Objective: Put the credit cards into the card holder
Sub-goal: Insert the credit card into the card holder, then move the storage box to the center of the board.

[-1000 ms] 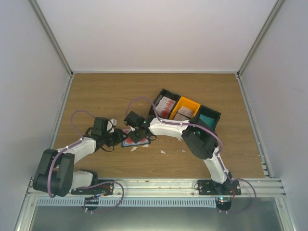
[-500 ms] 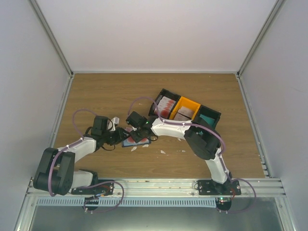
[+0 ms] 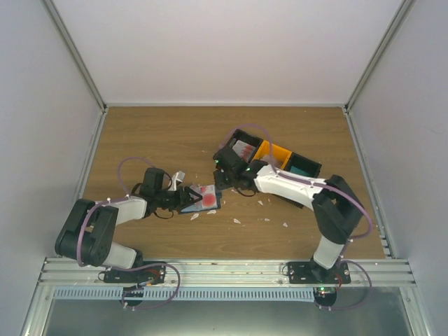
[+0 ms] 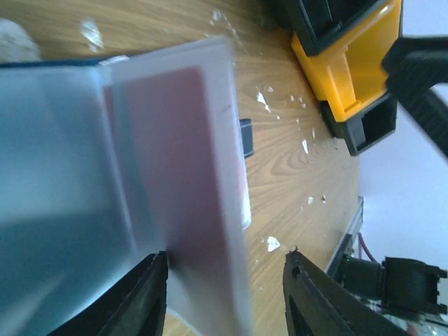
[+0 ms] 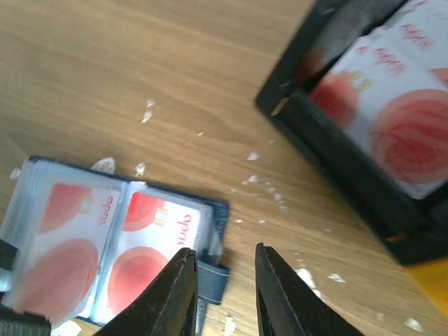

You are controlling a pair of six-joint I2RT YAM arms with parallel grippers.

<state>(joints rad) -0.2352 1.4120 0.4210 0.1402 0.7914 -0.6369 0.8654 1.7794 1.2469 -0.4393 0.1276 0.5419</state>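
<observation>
You can read no text; red script on the red-and-white plastic credit cards (image 5: 402, 133) is too blurred.

Black, orange tray boxes (image 3: 281, 151); white scraps (image 3: 236, 221), perhaps paper, on table (image 3: 154, 133).

Robotics lab test cell: plain white enclosure walls (image 3: 231, 49), aluminium frame rail (image 3: 224, 268), wood-grain tabletop (image 3: 161, 133), two bolted arms.

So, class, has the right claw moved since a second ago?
Yes: the right claw drew back from the open navy card holder toward the black-and-orange plastic tray boxes.
</observation>
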